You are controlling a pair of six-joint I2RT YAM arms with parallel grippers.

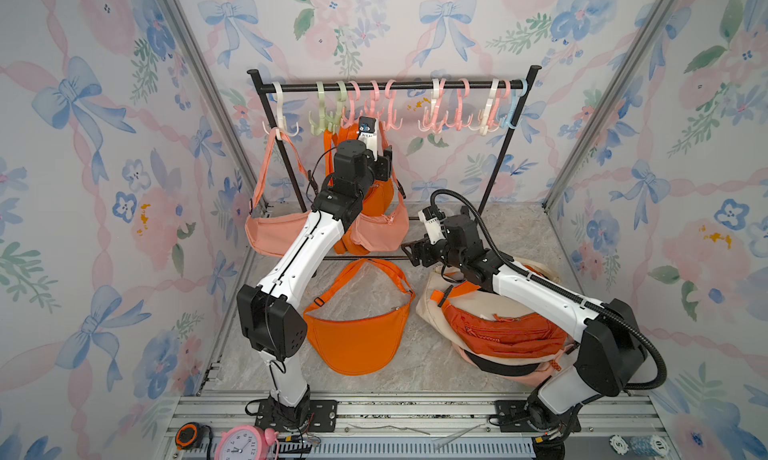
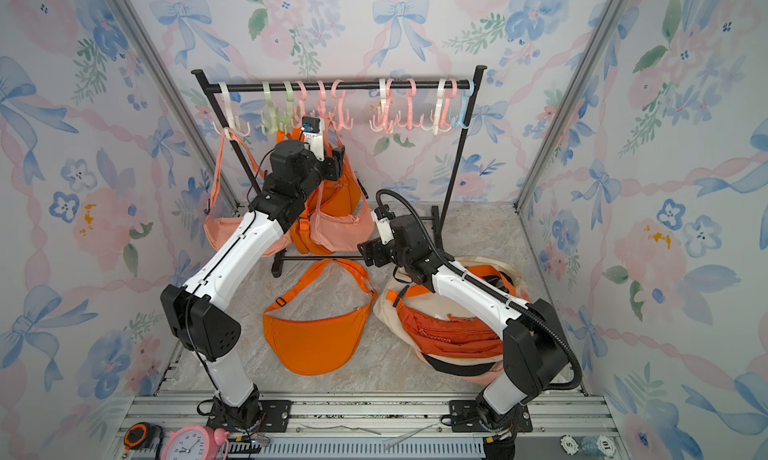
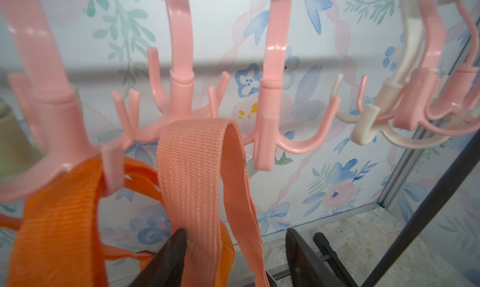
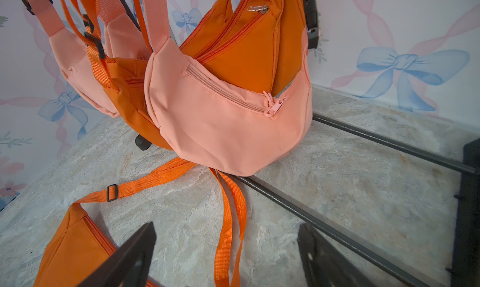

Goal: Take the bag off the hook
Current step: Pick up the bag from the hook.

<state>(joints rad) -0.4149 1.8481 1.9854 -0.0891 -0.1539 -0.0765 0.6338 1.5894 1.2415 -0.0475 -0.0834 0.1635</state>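
A salmon-pink bag hangs by its woven strap from a pink multi-prong hook on the black rail. My left gripper is raised just under that hook. Its jaws are open around the strap: one finger touches the strap, the other stands clear. My right gripper is open and holds nothing, low over the floor in front of the hanging bags.
Orange bags hang behind the pink one, their strap on the neighbouring hook. Another pink bag hangs at the rail's left end. An orange bag and a pile of bags lie on the floor. The rack's base bars run beside my right gripper.
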